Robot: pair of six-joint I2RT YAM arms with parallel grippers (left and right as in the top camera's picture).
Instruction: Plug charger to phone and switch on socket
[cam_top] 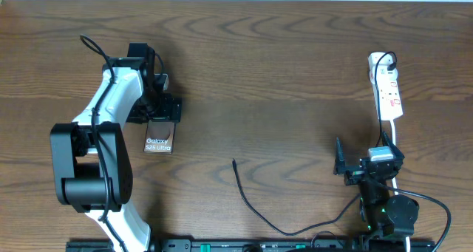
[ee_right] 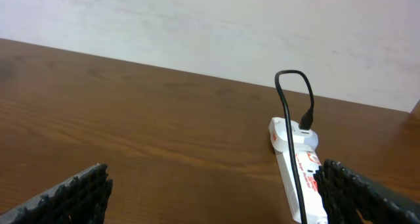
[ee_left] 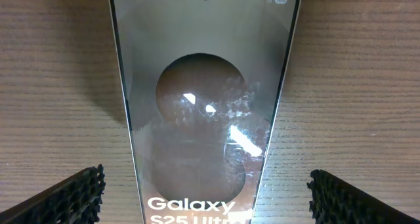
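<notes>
At the left of the overhead view, the left arm [cam_top: 111, 126] reaches toward the upper part of the frame, and its left hand [ee_left: 210, 201] hovers over the phone [cam_top: 158, 137] with its fingers [ee_left: 72, 198] spread wide, one on each side of the handset and touching nothing. The phone lies flat on the wooden counter [cam_top: 281, 75], screen up. Its white "Galaxy" lettering is at the end nearer the bottom of the frame.

In the lower centre, the charger [cam_top: 253, 205] lies loose on the counter. Its connector tip [cam_top: 234, 162] points up the frame, well apart from the phone, and the cable curves down and then right toward the right arm.

At the lower right, the right hand [ee_right: 216, 198] is also spread wide and holds nothing. The socket [cam_top: 386, 89] sits near the upper right edge, lengthwise up the frame, with its white cord [cam_top: 391, 132] trailing down toward the right arm. A black lead [ee_right: 292, 99] loops from a plug at its far end.
</notes>
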